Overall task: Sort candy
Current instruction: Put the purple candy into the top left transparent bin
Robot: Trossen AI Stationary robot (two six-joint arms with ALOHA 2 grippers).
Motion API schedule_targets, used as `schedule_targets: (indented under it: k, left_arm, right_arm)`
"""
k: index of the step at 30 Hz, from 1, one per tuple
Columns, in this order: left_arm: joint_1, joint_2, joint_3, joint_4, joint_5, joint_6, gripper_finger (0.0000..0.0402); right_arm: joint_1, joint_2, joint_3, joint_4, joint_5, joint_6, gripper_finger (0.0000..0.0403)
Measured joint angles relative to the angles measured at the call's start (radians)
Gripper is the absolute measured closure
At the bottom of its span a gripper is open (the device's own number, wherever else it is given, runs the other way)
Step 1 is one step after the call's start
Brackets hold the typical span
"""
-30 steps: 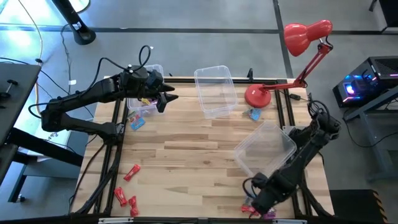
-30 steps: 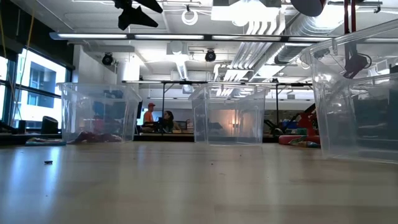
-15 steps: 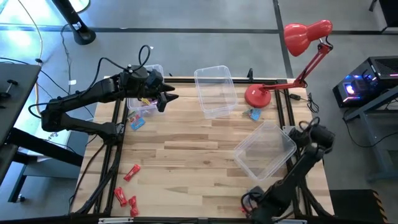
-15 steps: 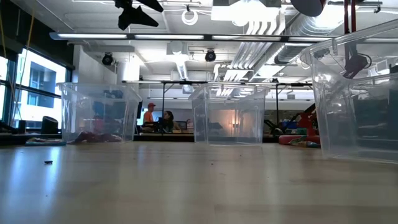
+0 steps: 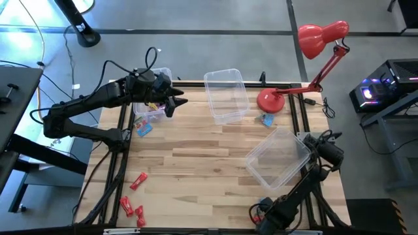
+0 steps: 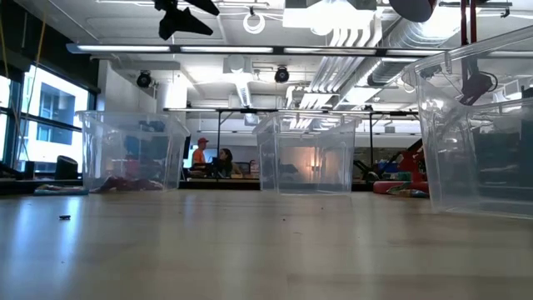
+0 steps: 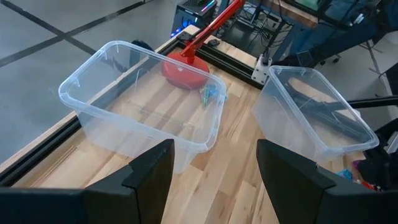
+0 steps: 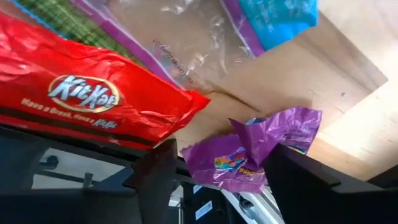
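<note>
My right gripper (image 8: 217, 186) is open and points down at the table's near right corner (image 5: 262, 219). A crumpled purple candy packet (image 8: 252, 149) lies between its fingers. Beside it lie a red KitKat wrapper (image 8: 93, 93), a blue packet (image 8: 280, 15) and a clear bag (image 8: 180, 37). More red candies (image 5: 137, 180) lie at the near left, and a blue one (image 5: 144, 129) at the far left. My left gripper (image 7: 214, 180) hangs open and holds nothing, high over the far-left bin (image 5: 151, 108). My right gripper comes from above with one finger on either side of the purple packet, which lies on the table. The packet's edge (image 8: 283, 140) reaches one finger (image 8: 305, 177); I cannot tell whether they touch.
A clear bin (image 5: 226, 96) stands at the far middle and another (image 5: 279, 156) sits tilted at the right, next to my right arm. A red desk lamp (image 5: 269, 101) stands at the far right with a blue candy (image 5: 266, 119) by its base.
My right gripper has gone down toward the table's near edge, onto the candy pile at the near right corner, and its wrist has rolled somewhat. The pile that showed beside it in the high view is now partly hidden under the arm.
</note>
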Motion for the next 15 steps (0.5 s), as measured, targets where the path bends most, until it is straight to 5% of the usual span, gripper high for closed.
schedule_targets:
  k: [3, 8, 15]
  left_arm:
    - [0.000, 0.000, 0.000, 0.019, 0.000, 0.000, 0.0179]
    - [0.000, -0.005, 0.000, 0.075, 0.005, 0.000, 0.0179]
    - [0.000, -0.050, 0.001, 0.262, 0.036, 0.050, 0.0179]
  right_arm:
    - [0.000, 0.005, 0.000, -0.004, 0.001, -0.021, 0.0217]
    - [0.003, -0.012, -0.004, -0.034, -0.012, -0.071, 0.0369]
    - [0.005, -0.143, -0.007, -0.178, 0.007, -0.111, 0.0389]
